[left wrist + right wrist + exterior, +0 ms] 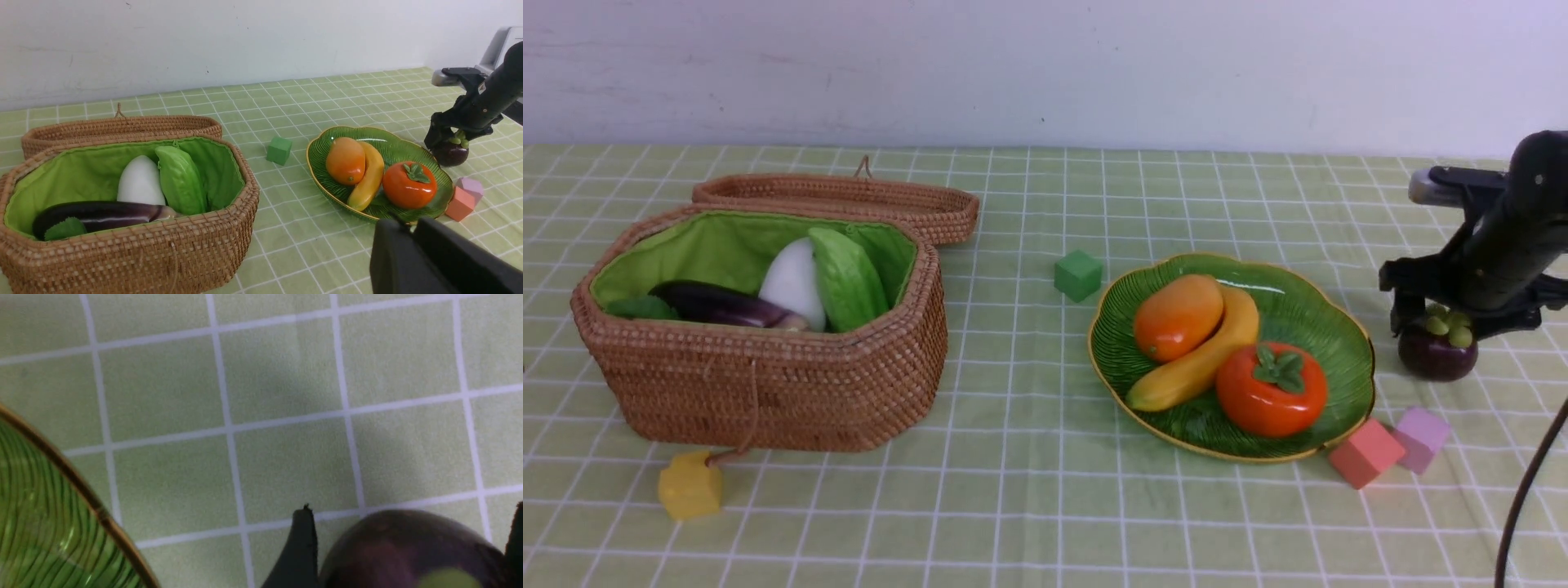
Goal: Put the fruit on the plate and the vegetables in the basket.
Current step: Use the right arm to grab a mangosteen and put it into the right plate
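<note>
While your right tool (1436, 327) hangs right over the small dark purple mangosteen (1436, 353), its two fingers (300, 547) stand wide apart, one on each side of the fruit, and you cannot tell from these pictures if they touch it. The mangosteen sits on the desk (1029, 506) just beside the green plate (1327, 327), on the plate's right side, not on it. On the plate you can see the mango (1178, 317), the banana (1201, 359) and the persimmon (1272, 390), all packed close together, with the banana between the other two. Far to the left of the plate stands the basket (768, 384), with its lid (841, 200) lying behind it. Inside the basket lie the white gourd (794, 282), the bitter gourd (848, 279) and the eggplant (719, 304). A bit of green shows by the eggplant's end, but you cannot tell what it is. A green cube (1078, 275) sits just left of the plate, a red cube (1366, 452) and a pink cube (1421, 439) sit by the plate's near right edge, and a yellow cube (690, 486) sits far left of the plate, in front of the basket. Your left tool (412, 261) shows only as a dark shape in its own camera, with its fingers pressed together and nothing in them.
</note>
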`<state>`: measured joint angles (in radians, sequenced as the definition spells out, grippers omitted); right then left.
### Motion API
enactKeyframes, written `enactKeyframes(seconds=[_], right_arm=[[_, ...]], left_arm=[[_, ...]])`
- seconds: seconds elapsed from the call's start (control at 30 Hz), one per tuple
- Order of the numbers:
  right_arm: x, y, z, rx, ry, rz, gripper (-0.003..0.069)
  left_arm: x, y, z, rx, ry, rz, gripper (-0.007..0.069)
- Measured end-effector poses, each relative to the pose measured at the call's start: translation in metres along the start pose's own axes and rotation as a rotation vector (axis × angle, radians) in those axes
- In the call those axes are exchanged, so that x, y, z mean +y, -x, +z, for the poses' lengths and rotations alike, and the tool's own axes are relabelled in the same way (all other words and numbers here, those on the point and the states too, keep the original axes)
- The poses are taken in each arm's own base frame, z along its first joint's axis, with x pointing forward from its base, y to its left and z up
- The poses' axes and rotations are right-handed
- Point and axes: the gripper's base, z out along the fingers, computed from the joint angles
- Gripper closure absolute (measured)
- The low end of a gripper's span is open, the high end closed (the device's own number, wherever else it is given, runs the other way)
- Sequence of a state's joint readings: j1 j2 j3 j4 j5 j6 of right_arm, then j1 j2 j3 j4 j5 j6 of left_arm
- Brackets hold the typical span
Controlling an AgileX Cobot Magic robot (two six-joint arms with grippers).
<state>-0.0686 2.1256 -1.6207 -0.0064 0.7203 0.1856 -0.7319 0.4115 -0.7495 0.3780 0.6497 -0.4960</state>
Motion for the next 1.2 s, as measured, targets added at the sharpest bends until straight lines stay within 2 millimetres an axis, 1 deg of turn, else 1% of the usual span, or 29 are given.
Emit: enactKeyframes(seconds=[0.1, 0.13, 0.33, 0.47, 0.53, 0.6, 0.63, 0.67, 0.7, 0.73, 0.77, 0.83, 0.87, 0.9, 0.93, 0.97, 1.0, 1.1, 1.2], right_arm=[[0.000, -0.005, 0.015, 0.034, -0.002, 0.004, 0.0067], [0.000, -0.005, 0.016, 0.036, 0.002, 0.003, 0.0076], [0.001, -0.004, 0.017, 0.040, 0.007, -0.016, 0.0123], [0.001, -0.005, 0.016, 0.053, 0.011, -0.060, 0.0123], [0.001, -0.006, 0.012, 0.075, 0.011, -0.082, 0.0123], [0.001, -0.006, 0.005, 0.088, 0.012, -0.090, 0.0123], [0.002, -0.003, -0.004, 0.077, 0.015, -0.092, 0.0123], [0.002, -0.002, -0.006, 0.074, 0.015, -0.092, 0.0123], [0.003, 0.004, -0.021, 0.039, 0.025, -0.090, 0.0123], [0.004, 0.005, -0.024, 0.031, 0.026, -0.091, 0.0123], [0.005, 0.012, -0.046, -0.021, 0.039, -0.087, 0.0123], [0.008, 0.019, -0.068, -0.065, 0.064, -0.075, 0.0123], [0.009, 0.019, -0.068, -0.067, 0.068, -0.072, 0.0123], [0.011, 0.020, -0.077, -0.075, 0.088, -0.062, 0.0123], [0.018, 0.020, -0.087, -0.082, 0.135, -0.055, 0.0123], [0.024, 0.020, -0.090, -0.084, 0.163, -0.059, 0.0123], [0.036, 0.018, -0.091, -0.082, 0.208, -0.075, 0.0123], [0.063, 0.011, -0.086, -0.076, 0.269, -0.123, 0.0123], [0.080, 0.007, -0.075, -0.074, 0.292, -0.151, 0.0123]], left_arm=[[0.000, 0.000, 0.000, 0.000, -0.001, -0.001, 0.0566], [0.000, 0.000, 0.000, 0.001, -0.002, -0.002, 0.0566], [0.000, 0.000, 0.000, 0.002, -0.004, -0.006, 0.0566], [0.000, 0.000, 0.000, 0.003, -0.005, -0.007, 0.0566], [0.000, 0.000, 0.000, 0.003, -0.005, -0.008, 0.0566], [0.000, 0.000, 0.000, 0.003, -0.005, -0.008, 0.0566], [0.000, 0.000, 0.000, 0.003, -0.005, -0.008, 0.0566], [0.000, 0.000, 0.000, 0.003, -0.005, -0.008, 0.0566], [0.000, 0.000, 0.000, 0.003, -0.005, -0.008, 0.0566], [0.000, 0.000, 0.000, 0.003, -0.005, -0.008, 0.0566], [0.000, 0.000, 0.000, 0.003, -0.005, -0.008, 0.0566], [0.000, 0.000, 0.000, 0.003, -0.005, -0.008, 0.0566], [0.000, 0.000, 0.000, 0.003, -0.005, -0.008, 0.0566], [0.000, 0.000, 0.000, 0.003, -0.005, -0.008, 0.0566], [0.000, 0.000, 0.000, 0.003, -0.005, -0.008, 0.0566], [0.000, 0.000, 0.000, 0.003, -0.005, -0.008, 0.0566], [0.000, 0.000, 0.000, 0.003, -0.005, -0.008, 0.0566], [0.000, 0.000, 0.000, 0.003, -0.005, -0.007, 0.0565], [0.000, 0.000, 0.000, 0.003, -0.005, -0.007, 0.0564]])
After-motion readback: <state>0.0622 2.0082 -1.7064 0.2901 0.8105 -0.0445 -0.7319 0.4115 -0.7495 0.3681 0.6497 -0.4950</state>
